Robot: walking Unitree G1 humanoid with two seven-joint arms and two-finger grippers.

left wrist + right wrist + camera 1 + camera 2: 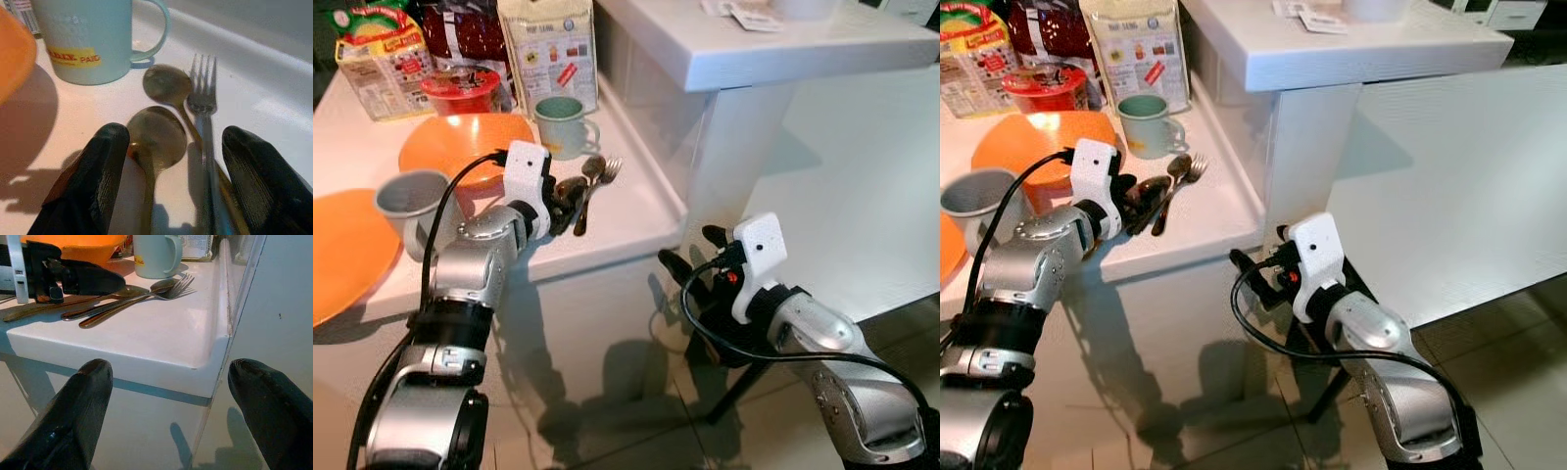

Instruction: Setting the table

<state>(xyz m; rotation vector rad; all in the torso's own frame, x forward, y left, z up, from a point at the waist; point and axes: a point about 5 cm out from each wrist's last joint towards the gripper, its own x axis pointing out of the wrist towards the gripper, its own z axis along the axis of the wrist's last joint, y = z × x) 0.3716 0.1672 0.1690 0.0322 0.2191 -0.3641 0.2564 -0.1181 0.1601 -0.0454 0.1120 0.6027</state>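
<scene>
Two spoons [156, 134] and a fork [203, 98] lie side by side on the white table [641, 211] near its front right corner. My left gripper [176, 142] is low over their handles, open, with one finger [105, 161] on each side of the cutlery. A mint-green mug [560, 122] stands just behind the fork [607, 171]. An orange bowl [460, 142], a grey cup [411, 196] and an orange plate [342, 250] sit to the left. My right gripper [690, 259] is open, in front of the table's corner [210, 357].
Food packets [548, 49] and a red bowl [460, 90] line the back of the table. A taller white counter [764, 44] rises to the right, with papers on it. The floor below is pale and glossy.
</scene>
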